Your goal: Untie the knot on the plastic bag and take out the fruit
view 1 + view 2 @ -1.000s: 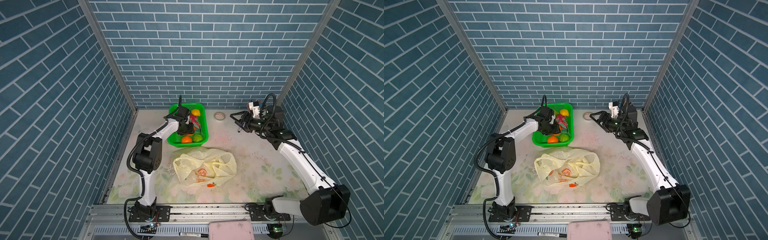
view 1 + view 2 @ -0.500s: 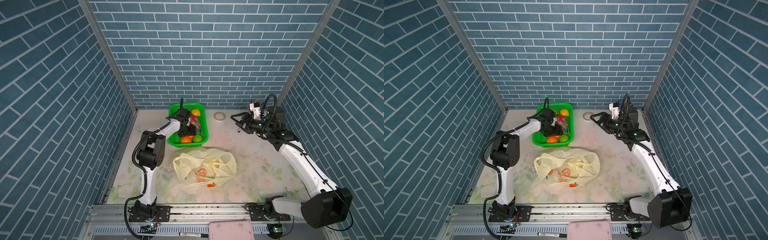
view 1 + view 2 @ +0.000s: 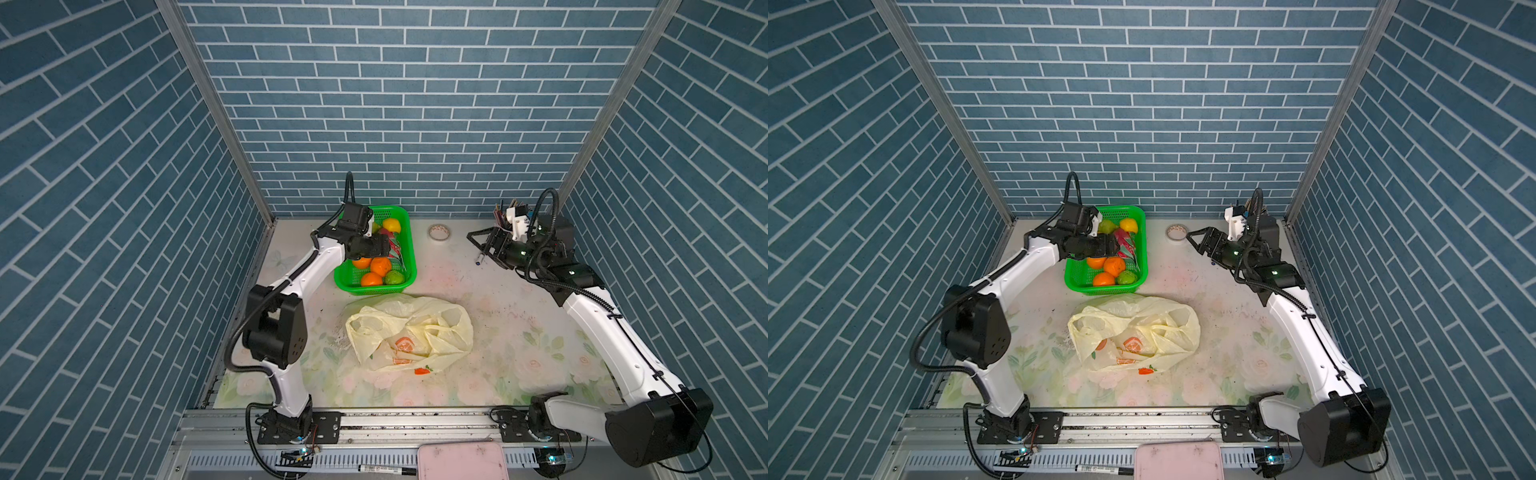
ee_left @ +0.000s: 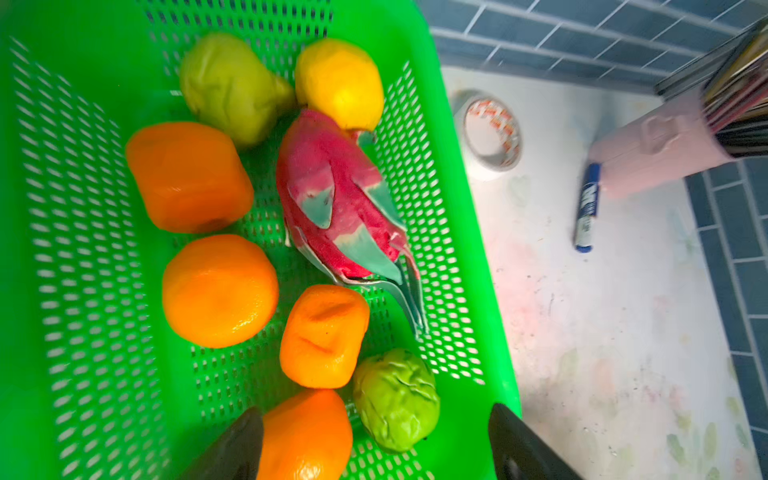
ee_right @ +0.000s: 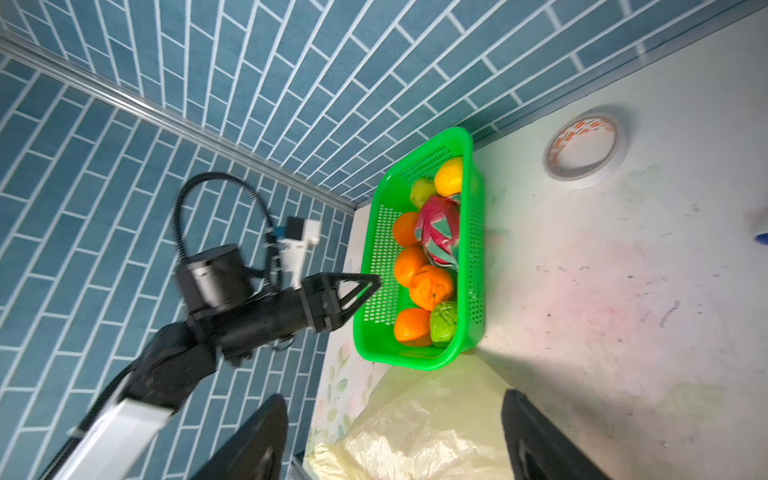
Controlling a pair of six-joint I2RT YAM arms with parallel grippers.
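The fruit point(image 4: 220, 291), eight pieces in all, lay inside the green basket point(image 3: 376, 289): four oranges, a yellow one, two green ones and a pink-red dragon fruit point(image 4: 336, 199) resting against the basket's wall; they sat loosely in one layer, as things set down one by one would. The plastic bag point(image 3: 415, 328) lay slack and flattened on the table point(image 3: 498, 311) just in front of the basket, mouth gaping; no knot could be made out in its handle loops, and only printed fruit pictures showed through it, so it was probably empty and the task close to finished. The left gripper point(image 4: 375, 407) hung directly above the basket's near end, jaws spread wide with nothing between them, an orange and a green fruit below; that suited letting go rather than taking hold. The right gripper point(image 3: 1200, 243) hovered well to the side of the basket, beyond a tape roll point(image 3: 439, 232), also spread and empty, likely kept clear of the other arm.
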